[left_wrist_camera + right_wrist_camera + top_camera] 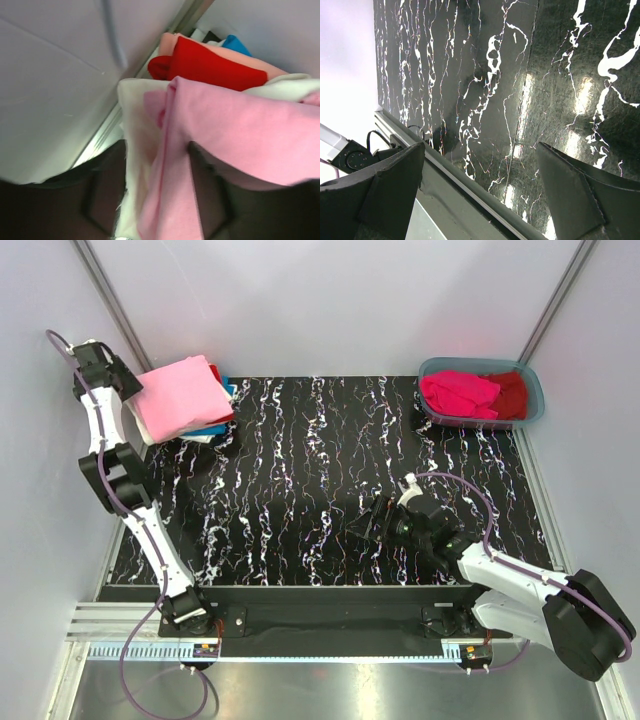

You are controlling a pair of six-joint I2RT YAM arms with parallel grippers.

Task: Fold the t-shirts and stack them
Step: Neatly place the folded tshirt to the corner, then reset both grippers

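Stack: a folded pile [195,405] is seen at the far left corner of the table [300,470], with the light pink t-shirt [180,395] on top.
Layers below: a cream-white t-shirt [137,130], a red one [215,65] and a blue edge [235,44] are shown under the pink in the left wrist view, none lined up squarely.
Unfolded shirts: a magenta t-shirt [458,392] and a dark red t-shirt [512,392] are left crumpled in the tub [530,415] at the far right.
Left gripper [157,210]: it is held at the pile's left edge, and pink and cream cloth is seen hanging between its dark fingers. Whether the cloth is pinched or merely draped there cannot be told.
Right gripper [480,200]: its fingers are spread wide over bare table, nothing is held, and it is well apart from the tub.
Progress: the task is judged part done, two shirts being unstacked.
Risk, dragging: if cloth is caught when the left arm is drawn back, the top fold could be pulled open or slid off.
Risk, double layer: the cream shirt could be taken along with the pink, since both lie in the same gap.
Risk, toppling: an uneven pile so near the table's edge could be tipped by a nudge.
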